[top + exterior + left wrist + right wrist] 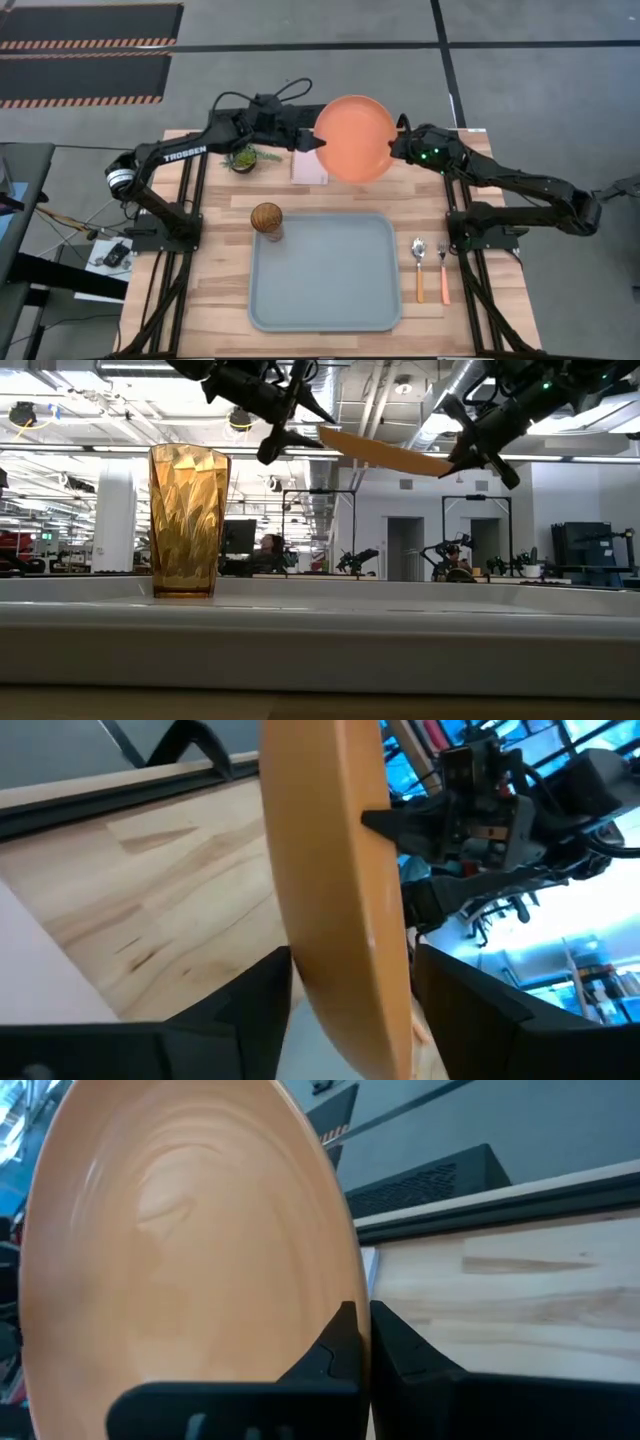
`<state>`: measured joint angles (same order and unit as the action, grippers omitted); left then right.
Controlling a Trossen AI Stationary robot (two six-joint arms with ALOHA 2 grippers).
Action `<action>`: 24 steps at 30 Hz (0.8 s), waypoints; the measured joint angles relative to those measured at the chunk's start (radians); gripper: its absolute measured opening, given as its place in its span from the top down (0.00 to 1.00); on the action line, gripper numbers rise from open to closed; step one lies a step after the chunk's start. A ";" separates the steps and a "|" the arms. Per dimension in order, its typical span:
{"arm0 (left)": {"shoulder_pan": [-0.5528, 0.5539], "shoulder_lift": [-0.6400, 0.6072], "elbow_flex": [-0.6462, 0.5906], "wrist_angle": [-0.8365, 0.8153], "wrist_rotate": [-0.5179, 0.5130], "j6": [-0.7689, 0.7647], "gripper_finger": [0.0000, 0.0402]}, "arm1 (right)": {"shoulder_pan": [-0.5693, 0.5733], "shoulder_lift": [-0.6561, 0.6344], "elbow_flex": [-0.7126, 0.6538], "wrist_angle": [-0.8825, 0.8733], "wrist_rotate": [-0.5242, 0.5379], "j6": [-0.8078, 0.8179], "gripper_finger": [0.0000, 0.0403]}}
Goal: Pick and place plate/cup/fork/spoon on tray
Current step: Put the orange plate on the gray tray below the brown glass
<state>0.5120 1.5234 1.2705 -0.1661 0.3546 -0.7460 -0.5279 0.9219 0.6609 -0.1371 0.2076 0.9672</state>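
The orange plate [355,138] is up in the air over the table's far middle, between my two grippers, tilted with its left side higher [385,450]. My left gripper [318,143] is half open around its left edge and my right gripper [396,148] is shut on its right edge. The amber cup [267,220] stands upright on the tray's far left corner. The blue-grey tray [325,315] lies in the middle of the table. The spoon [419,268] and the fork [444,270] lie side by side on the wood right of the tray. My left gripper has the plate's left rim [345,970] between its two fingers, one above and one below. The fingers come level from the table's left side. The plate is clear of the table. My right gripper pinches the plate's right rim [358,1295] between its two fingers, which stand nearly together. It comes from the table's right side. The plate is lifted clear and slopes down toward this side [440,463].
A small green potted plant [243,157] and a pale pink card [308,168] sit at the far side of the table, under and left of the plate. Most of the tray's floor is bare.
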 joint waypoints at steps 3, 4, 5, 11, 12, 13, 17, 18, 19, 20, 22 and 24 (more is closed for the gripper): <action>-0.008 0.000 0.000 -0.002 -0.015 -0.001 0.62 | 0.012 0.001 0.000 0.001 -0.001 0.000 0.97; -0.008 0.000 0.000 -0.008 -0.022 -0.001 0.67 | 0.014 0.001 0.000 0.001 0.000 0.000 0.97; -0.008 0.000 0.000 -0.020 -0.030 -0.006 0.72 | 0.018 0.002 0.000 0.001 0.000 -0.001 0.97; -0.010 0.002 -0.002 -0.098 -0.147 -0.027 0.97 | 0.041 0.001 0.003 0.018 0.005 -0.049 0.94; -0.013 0.002 -0.002 -0.100 -0.154 -0.027 0.97 | 0.045 0.001 0.003 0.013 0.004 -0.049 0.92; -0.016 0.002 -0.002 -0.102 -0.159 -0.026 0.97 | 0.045 0.001 0.003 0.008 0.000 -0.055 0.90; -0.022 0.002 0.016 -0.123 -0.164 -0.040 0.99 | 0.034 -0.012 0.003 0.000 -0.002 -0.083 0.76; -0.022 0.002 0.034 -0.140 -0.164 -0.040 0.99 | 0.027 -0.021 0.002 0.003 -0.003 -0.088 0.72; -0.022 0.002 0.054 -0.160 -0.167 -0.034 0.99 | 0.020 -0.033 0.002 0.012 -0.004 -0.100 0.69; -0.022 0.002 0.079 -0.190 -0.174 -0.025 0.99 | 0.014 -0.046 0.002 0.023 -0.006 -0.109 0.65; -0.024 0.002 0.138 -0.273 -0.185 0.004 1.00 | 0.004 -0.078 0.002 0.027 -0.011 -0.136 0.57; -0.026 0.002 0.199 -0.345 -0.187 0.023 1.00 | -0.001 -0.116 0.002 0.028 -0.016 -0.156 0.50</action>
<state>0.4862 1.5253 1.4695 -0.5108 0.1674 -0.7234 -0.5288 0.8062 0.6628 -0.1095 0.1916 0.8111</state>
